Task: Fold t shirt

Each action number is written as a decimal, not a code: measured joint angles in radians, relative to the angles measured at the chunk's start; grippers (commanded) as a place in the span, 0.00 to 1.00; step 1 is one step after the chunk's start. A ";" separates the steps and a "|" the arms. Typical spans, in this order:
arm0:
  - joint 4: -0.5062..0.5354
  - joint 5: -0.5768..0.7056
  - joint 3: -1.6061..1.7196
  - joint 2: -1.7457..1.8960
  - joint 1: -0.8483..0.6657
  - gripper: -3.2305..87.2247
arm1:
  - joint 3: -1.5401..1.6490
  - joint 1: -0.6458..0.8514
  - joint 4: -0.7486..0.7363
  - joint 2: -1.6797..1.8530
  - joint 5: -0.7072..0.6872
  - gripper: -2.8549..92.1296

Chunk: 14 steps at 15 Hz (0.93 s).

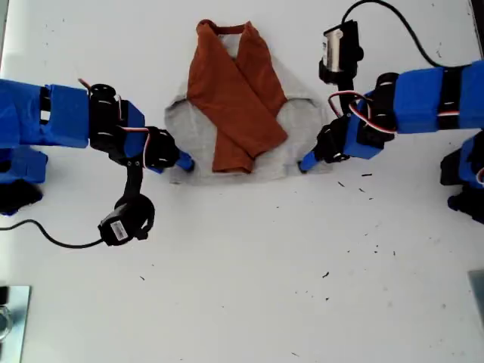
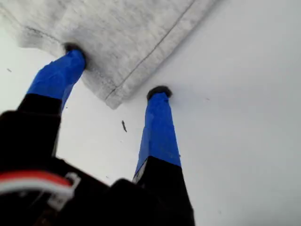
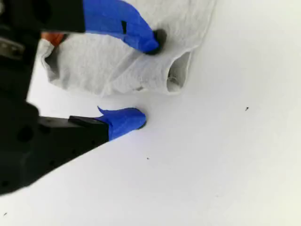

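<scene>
The t shirt [image 1: 198, 130] lies flat on the white table, grey body showing, its two rust-orange sleeves [image 1: 240, 98] crossed over the middle and the collar at the far end. My first gripper [image 1: 184, 162] comes in from the exterior view's left and is open at the shirt's near hem corner. One of its fingers presses the grey cloth [image 2: 117, 33], the other rests on bare table, and the gripper [image 2: 116, 70] straddles that corner. From the exterior view's right, my second gripper [image 1: 305, 163] is open over the opposite, bunched corner [image 3: 176, 75], and the gripper [image 3: 148, 80] has one finger on cloth and one on table.
Black cables trail from both arms, one on the table [image 1: 53, 238], one at the far right [image 1: 412, 34]. A metal object [image 1: 10, 318] sits at the exterior view's lower left corner. Small dark specks [image 1: 367, 175] dot the table in front of the shirt.
</scene>
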 measured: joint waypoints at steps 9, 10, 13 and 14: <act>0.091 0.091 -0.282 -0.141 0.135 0.03 | 0.100 -0.130 0.026 0.295 0.032 0.06; 0.114 0.064 -0.282 -0.104 0.196 0.03 | 0.107 -0.181 0.112 0.428 0.058 0.06; 0.140 -0.058 -0.284 0.015 0.388 0.03 | 0.114 -0.371 0.253 0.686 0.204 0.06; 0.141 -0.074 -0.282 0.048 0.411 0.03 | 0.114 -0.376 0.256 0.701 0.210 0.06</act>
